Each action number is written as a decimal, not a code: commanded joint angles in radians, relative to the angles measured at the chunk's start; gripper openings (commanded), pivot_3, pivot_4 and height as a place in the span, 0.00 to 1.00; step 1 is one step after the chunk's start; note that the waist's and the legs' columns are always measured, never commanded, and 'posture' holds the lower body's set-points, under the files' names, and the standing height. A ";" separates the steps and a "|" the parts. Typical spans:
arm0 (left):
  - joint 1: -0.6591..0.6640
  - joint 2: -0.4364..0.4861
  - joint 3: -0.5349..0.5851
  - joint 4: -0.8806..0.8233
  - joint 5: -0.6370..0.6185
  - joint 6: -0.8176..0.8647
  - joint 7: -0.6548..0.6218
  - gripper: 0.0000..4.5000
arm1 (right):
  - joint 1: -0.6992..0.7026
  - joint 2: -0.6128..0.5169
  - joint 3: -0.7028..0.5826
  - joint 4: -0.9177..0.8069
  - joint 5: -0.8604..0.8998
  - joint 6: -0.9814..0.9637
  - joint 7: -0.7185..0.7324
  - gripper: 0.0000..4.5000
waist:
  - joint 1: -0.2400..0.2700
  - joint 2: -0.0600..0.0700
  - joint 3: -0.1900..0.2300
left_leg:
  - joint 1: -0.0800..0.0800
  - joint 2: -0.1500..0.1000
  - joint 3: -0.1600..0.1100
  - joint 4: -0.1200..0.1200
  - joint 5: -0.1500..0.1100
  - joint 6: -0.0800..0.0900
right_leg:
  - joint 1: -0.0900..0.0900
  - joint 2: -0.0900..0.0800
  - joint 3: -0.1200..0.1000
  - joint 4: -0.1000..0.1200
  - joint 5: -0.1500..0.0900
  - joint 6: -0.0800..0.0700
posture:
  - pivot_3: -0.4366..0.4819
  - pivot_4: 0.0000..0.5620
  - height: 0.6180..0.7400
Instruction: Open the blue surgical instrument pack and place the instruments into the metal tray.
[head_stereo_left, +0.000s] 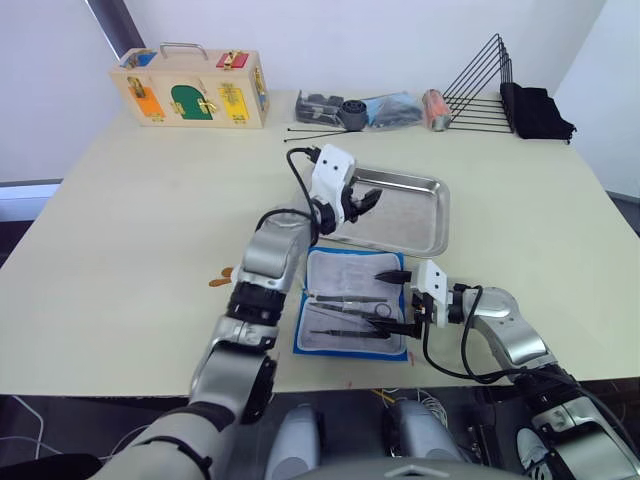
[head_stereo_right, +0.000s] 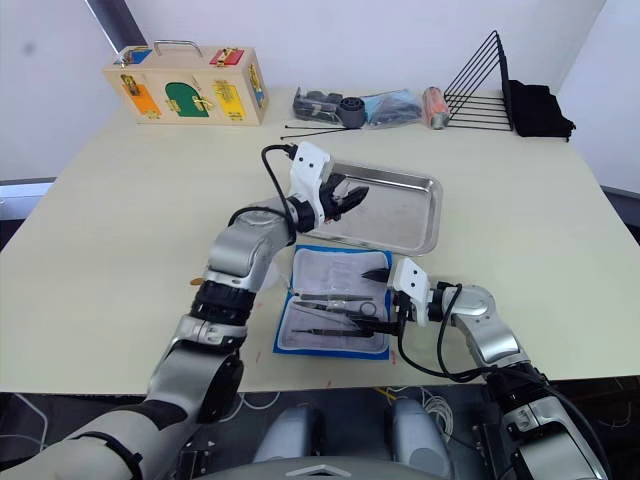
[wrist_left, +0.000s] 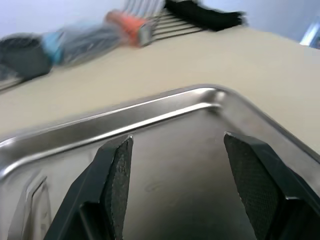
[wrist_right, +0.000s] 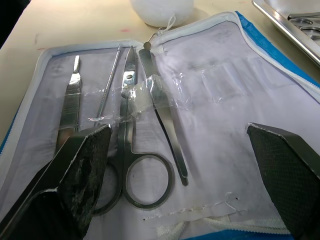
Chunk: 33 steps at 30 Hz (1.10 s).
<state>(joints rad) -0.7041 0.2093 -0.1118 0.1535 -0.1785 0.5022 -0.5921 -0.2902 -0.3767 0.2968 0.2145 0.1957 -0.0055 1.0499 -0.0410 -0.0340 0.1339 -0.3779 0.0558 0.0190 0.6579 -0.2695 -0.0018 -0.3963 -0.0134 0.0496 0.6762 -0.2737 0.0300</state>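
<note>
— Nearest, how was the right gripper (wrist_right: 185, 165) set?
— Spread wide over the opened blue surgical instrument pack (head_stereo_left: 352, 305), scissors (wrist_right: 135, 145) lying lengthwise between its fingers.
— And the left gripper (head_stereo_left: 362, 200)?
— Held apart, empty, above the metal tray (head_stereo_left: 425, 215) just beyond the pack.

A bright blue surgical instrument pack (head_stereo_left: 352, 312) with pale grey-white lining holds silver instruments (wrist_right: 132, 120). The metal tray (head_stereo_left: 432, 215) is shiny steel. The table (head_stereo_left: 130, 220) is cream; gripper fingers (wrist_left: 116, 175) are black.
</note>
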 joint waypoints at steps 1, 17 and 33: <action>0.044 0.037 -0.023 -0.131 -0.075 -0.056 -0.155 0.68 | 0.063 -0.020 0.058 0.109 -0.075 0.065 -0.006 1.00 | 0.001 0.000 0.000 | 0.000 0.000 0.000 0.000 0.000 0.000 | 0.000 0.000 0.000 0.000 0.000 0.000 | 0.48 0.27 1.00; 0.226 0.499 0.044 -0.142 -0.247 -0.294 -0.856 0.68 | 0.068 -0.029 0.055 0.104 -0.072 0.052 0.006 1.00 | 0.002 0.000 0.000 | 0.000 0.000 0.000 -0.002 0.000 0.001 | 0.000 0.000 -0.001 -0.002 0.000 -0.001 | 0.48 0.27 1.00; 0.254 0.857 -0.081 -0.071 -0.498 -0.444 -1.022 0.99 | 0.053 -0.061 0.026 0.126 -0.047 0.016 0.071 1.00 | 0.007 0.002 0.002 | -0.001 0.001 0.000 -0.004 0.000 0.001 | -0.001 -0.001 -0.002 -0.005 -0.001 -0.001 | 0.48 0.27 1.00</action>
<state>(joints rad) -0.4488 1.0061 -0.1727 0.1072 -0.6085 0.1043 -1.5611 -0.2886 -0.3978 0.2905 0.2204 0.2028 -0.0284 1.0973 -0.0344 -0.0320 0.1362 -0.3786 0.0565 0.0194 0.6537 -0.2697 -0.0010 -0.3968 -0.0147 0.0477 0.6712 -0.2744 0.0294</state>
